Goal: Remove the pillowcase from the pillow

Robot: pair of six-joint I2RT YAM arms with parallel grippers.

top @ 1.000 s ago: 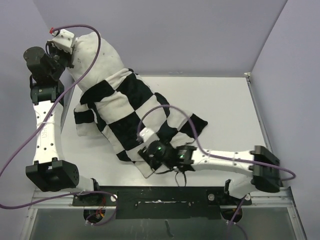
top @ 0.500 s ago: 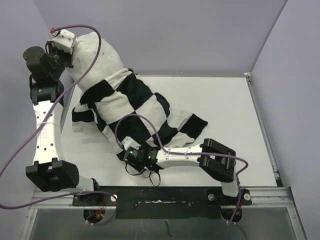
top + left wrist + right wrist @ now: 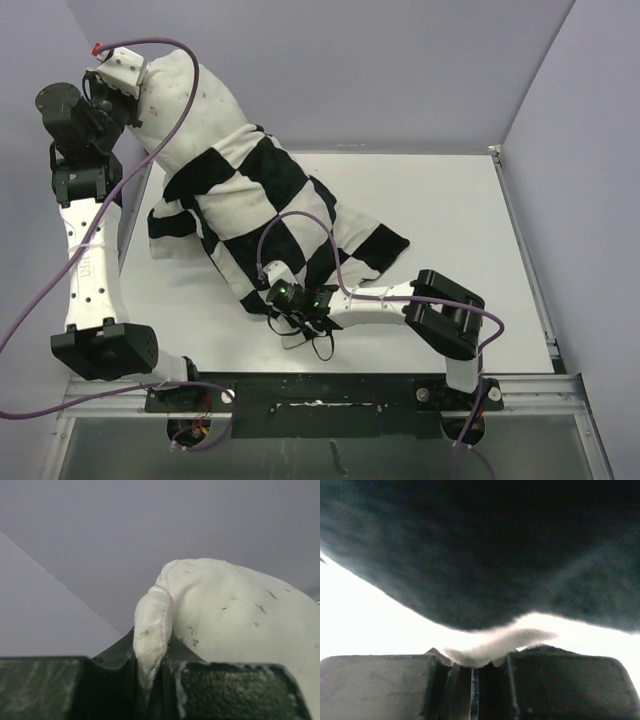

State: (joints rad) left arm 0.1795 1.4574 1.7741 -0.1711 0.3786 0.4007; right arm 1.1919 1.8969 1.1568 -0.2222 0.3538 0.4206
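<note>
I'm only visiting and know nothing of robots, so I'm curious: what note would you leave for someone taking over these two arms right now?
Left gripper: shut on a corner of the plump off-white fabric pillow, held up at the far left.
Right gripper: shut on the near edge of the black-and-white checkered fabric pillowcase, low over the white table.
Done: the pillow's upper end is bare.
Left: the pillowcase covers the lower part; pull the two apart until the pillow is free.

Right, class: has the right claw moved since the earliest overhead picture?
Yes. The right claw, shut on the pillowcase, has shifted leftward, judged against the fixed black rail along the near edge.
</note>
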